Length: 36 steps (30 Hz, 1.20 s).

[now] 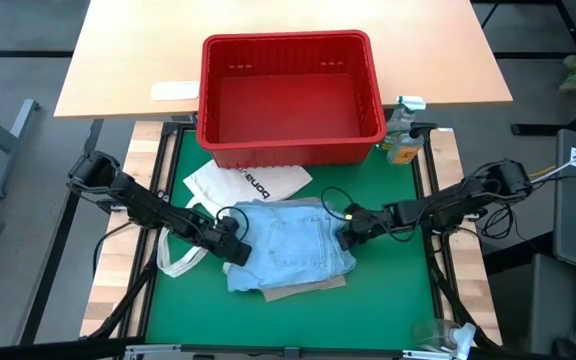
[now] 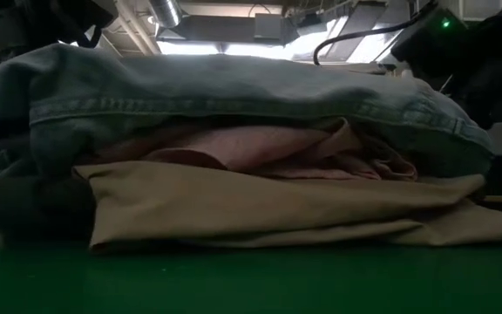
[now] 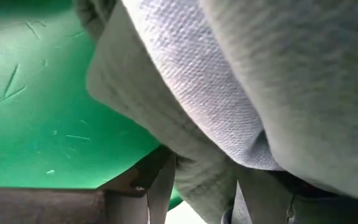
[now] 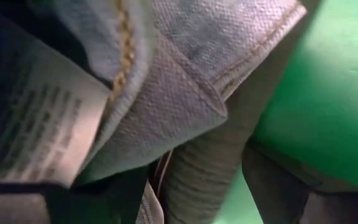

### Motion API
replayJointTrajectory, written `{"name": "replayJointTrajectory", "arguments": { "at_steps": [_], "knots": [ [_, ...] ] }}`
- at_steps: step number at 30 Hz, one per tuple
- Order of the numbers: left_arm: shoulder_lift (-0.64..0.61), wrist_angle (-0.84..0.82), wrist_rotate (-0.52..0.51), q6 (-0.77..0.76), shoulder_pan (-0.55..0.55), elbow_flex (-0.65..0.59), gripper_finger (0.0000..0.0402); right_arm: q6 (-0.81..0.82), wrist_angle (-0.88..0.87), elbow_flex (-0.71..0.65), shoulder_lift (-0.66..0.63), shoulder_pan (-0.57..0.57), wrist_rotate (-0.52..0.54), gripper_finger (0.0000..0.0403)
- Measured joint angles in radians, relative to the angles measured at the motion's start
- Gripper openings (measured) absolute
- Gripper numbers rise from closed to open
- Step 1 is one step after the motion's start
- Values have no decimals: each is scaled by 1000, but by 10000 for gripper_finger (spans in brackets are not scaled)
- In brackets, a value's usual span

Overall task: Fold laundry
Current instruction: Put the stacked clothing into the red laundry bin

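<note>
Jeans (image 1: 290, 243): folded, atop stack at desk (image 1: 288, 320) centre; pink top (image 2: 260, 148) and beige trousers (image 2: 260, 205) beneath. Left gripper (image 1: 236, 247) at 9 o'clock edge, right gripper (image 1: 351, 232) at 3 o'clock, both part open, not yet grasping denim. Fold apparently unfinished.

You have open green worktop (image 1: 298, 320) along the near side, in front of the clothes pile (image 1: 293, 248). The pile fills the middle, with the left pincer (image 1: 236, 250) pressed against its left edge and the right pincer (image 1: 348, 233) against its right, so neither side offers a way through. Behind the pile the white bag (image 1: 243, 182) lies flat, and the red basket (image 1: 291, 98) walls off the far side. A bottle (image 1: 403, 135) stands at the basket's right corner.
</note>
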Motion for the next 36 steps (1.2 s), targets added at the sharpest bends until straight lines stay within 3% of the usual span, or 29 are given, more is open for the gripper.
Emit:
{"name": "replayJointTrajectory", "arguments": {
  "at_steps": [7, 14, 22, 31, 36],
  "knots": [
    [0, 7, -2, 2, 0, 0, 165, 1, 44, 0, 21, 0, -7, 224],
    [-1, 12, -5, 2, -1, 0, 165, 0, 88, 0, 25, 1, -17, 128],
    [-1, 17, 77, 0, 2, 2, 165, -4, 90, 2, 24, 2, -7, 16],
    [-1, 18, 105, -44, 0, 3, 165, -6, 85, 2, 23, 2, -1, 35],
    [-1, 37, 55, -50, -4, 2, 165, -7, 88, 2, 23, 2, 12, 14]
  ]
}}
